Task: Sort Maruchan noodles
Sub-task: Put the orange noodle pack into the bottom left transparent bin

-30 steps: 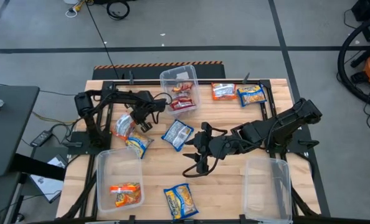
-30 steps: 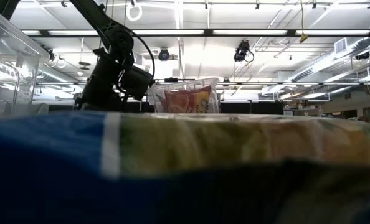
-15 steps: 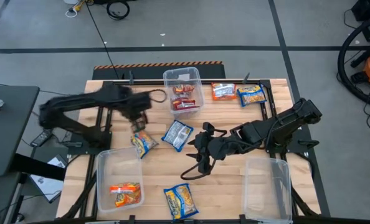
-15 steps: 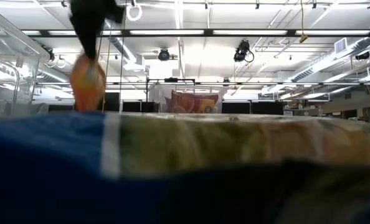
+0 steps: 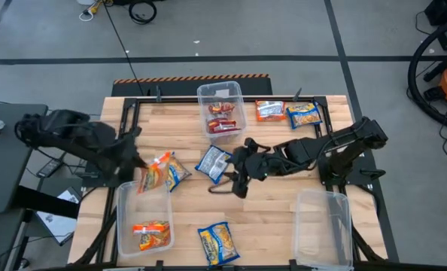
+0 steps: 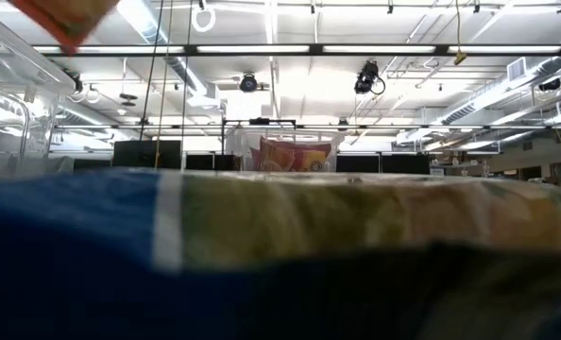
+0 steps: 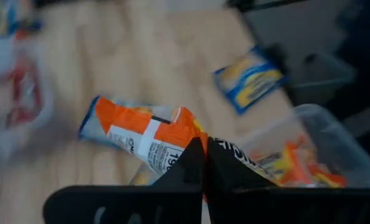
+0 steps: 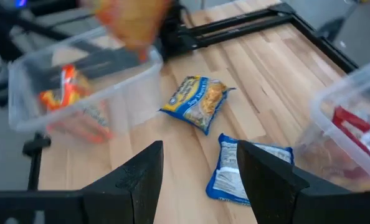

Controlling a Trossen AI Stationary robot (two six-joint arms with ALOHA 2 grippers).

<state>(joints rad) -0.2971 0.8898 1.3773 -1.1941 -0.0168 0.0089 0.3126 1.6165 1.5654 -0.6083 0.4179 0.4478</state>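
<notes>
**A:** How much room was there around the near-left bin?

**B:** Bare wood lay between it and the empty near-right bin, broken only by a blue-and-yellow packet at the table's near edge. The near-left bin itself held one orange packet.

**A:** And the arms?

**B:** Above that bin's far rim, the left gripper pinched another orange packet by its end. Beyond, the right gripper reached out high with fingers spread beside a face-down packet. The far bin held red packets.
</notes>
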